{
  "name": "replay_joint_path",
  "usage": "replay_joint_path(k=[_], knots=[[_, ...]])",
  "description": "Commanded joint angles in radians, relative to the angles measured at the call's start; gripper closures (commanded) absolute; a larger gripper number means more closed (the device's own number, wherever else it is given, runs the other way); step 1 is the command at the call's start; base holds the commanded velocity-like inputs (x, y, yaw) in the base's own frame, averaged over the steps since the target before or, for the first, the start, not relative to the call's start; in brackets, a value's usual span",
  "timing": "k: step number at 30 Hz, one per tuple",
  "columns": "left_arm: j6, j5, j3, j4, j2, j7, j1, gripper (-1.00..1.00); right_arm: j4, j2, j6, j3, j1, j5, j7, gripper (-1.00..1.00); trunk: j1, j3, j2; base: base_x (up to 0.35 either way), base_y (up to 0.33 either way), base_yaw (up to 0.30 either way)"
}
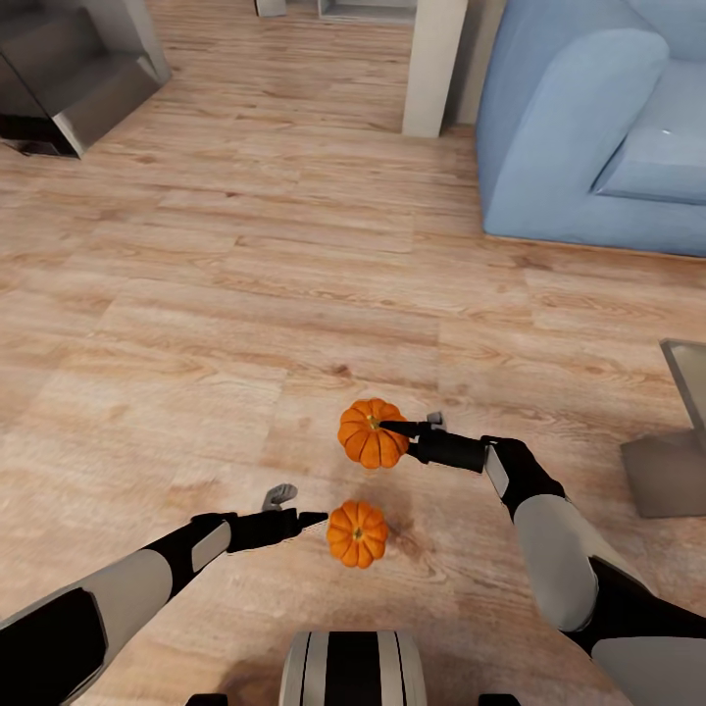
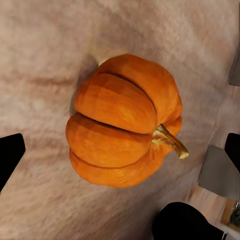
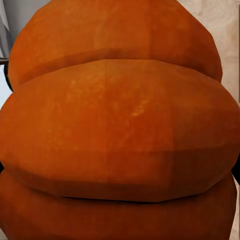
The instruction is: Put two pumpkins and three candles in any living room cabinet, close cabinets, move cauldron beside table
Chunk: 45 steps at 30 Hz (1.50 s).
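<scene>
Two orange pumpkins show over the wood floor in the head view. The farther pumpkin [image 1: 368, 436] looks raised off the floor, with my right gripper [image 1: 400, 428] shut on it and one black finger lying across its top. It crowds the right wrist view as ribbed orange skin [image 3: 120, 125]. The nearer pumpkin [image 1: 357, 533] rests on the floor. My left gripper [image 1: 304, 507] stands open just left of it, one fingertip close to its side. In the left wrist view this pumpkin [image 2: 122, 120] sits upright ahead of the spread fingertips [image 2: 10, 155].
A blue sofa [image 1: 588, 127] fills the far right. A pale pillar [image 1: 431, 69] stands beside it, and a grey stepped unit [image 1: 69, 78] sits at the far left. A grey table base [image 1: 672, 471] is at the right edge. Open wood floor [image 1: 216, 294] lies ahead.
</scene>
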State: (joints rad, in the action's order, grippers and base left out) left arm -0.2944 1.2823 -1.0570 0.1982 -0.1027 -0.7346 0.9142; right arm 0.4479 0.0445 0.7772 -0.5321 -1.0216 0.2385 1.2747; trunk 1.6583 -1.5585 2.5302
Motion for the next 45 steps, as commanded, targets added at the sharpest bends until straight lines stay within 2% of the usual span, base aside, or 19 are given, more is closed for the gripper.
replay_joint_path(k=[1, 7, 17, 22, 24, 30, 34, 39, 42, 44, 45], knots=[[0.001, 0.0, 0.0, 0.0, 0.0, 0.0, 0.0, -1.0, 0.0, 0.0, 0.001, 0.0, 0.0, -0.001, 0.0, 1.0, 0.0, 0.0, 0.0, 0.266, -0.107, 0.0], [0.0, -0.001, 0.0, -0.001, 0.001, 0.0, 0.0, -1.0, 0.0, 0.0, 0.002, 0.0, 0.0, -0.001, 0.0, 1.0, 0.0, 0.0, 0.0, 0.223, -0.044, 0.0], [-0.002, -0.01, -0.006, -0.011, 0.002, 0.004, -0.025, -1.0, 0.0, -0.001, 0.002, 0.0, 0.0, -0.001, -0.001, 1.0, 0.0, 0.0, 0.0, 0.012, -0.002, 0.0], [-0.003, -0.011, -0.009, -0.009, 0.004, 0.066, -0.049, -1.0, 0.0, -0.002, 0.003, 0.0, 0.0, -0.001, -0.001, 1.0, 0.0, 0.0, 0.0, 0.0, 0.0, 0.0], [-0.004, -0.011, -0.009, -0.008, 0.012, 0.074, -0.052, -1.0, 0.0, -0.002, 0.003, 0.0, 0.0, -0.001, -0.001, 1.0, 0.0, 0.0, 0.0, 0.0, 0.0, 0.0], [-0.005, -0.012, -0.015, -0.008, 0.059, 0.094, -0.054, -1.0, 0.001, -0.009, 0.004, 0.0, 0.0, -0.002, 0.0, 1.0, 0.0, 0.0, 0.0, 0.0, 0.0, 0.0], [-0.005, -0.012, -0.022, -0.008, 0.066, 0.096, -0.054, -1.0, 0.0, -0.01, 0.004, 0.0, 0.0, -0.002, 0.0, 1.0, 0.0, 0.0, 0.0, 0.0, 0.0, 0.0], [-0.004, -0.012, -0.023, -0.008, 0.067, 0.095, -0.054, -1.0, 0.001, -0.011, 0.004, 0.0, 0.0, -0.002, 0.0, 1.0, 0.0, 0.0, 0.0, 0.0, 0.0, 0.0], [0.013, -0.023, -0.029, 0.009, 0.05, 0.106, -0.071, -1.0, -0.008, -0.013, -0.019, 0.02, -0.001, 0.008, -0.017, 1.0, 0.0, 0.0, 0.0, 0.0, 0.0, 0.0], [0.025, -0.023, -0.029, 0.02, 0.039, 0.106, -0.071, -1.0, -0.008, -0.013, -0.024, 0.02, -0.001, 0.008, -0.017, 1.0, 0.0, 0.0, 0.0, 0.0, 0.0, 0.0], [0.03, -0.02, -0.03, 0.024, 0.045, 0.101, -0.071, -1.0, -0.008, -0.015, -0.019, 0.017, -0.002, 0.008, -0.013, 1.0, 0.0, 0.0, 0.0, 0.0, 0.0, 0.0]])
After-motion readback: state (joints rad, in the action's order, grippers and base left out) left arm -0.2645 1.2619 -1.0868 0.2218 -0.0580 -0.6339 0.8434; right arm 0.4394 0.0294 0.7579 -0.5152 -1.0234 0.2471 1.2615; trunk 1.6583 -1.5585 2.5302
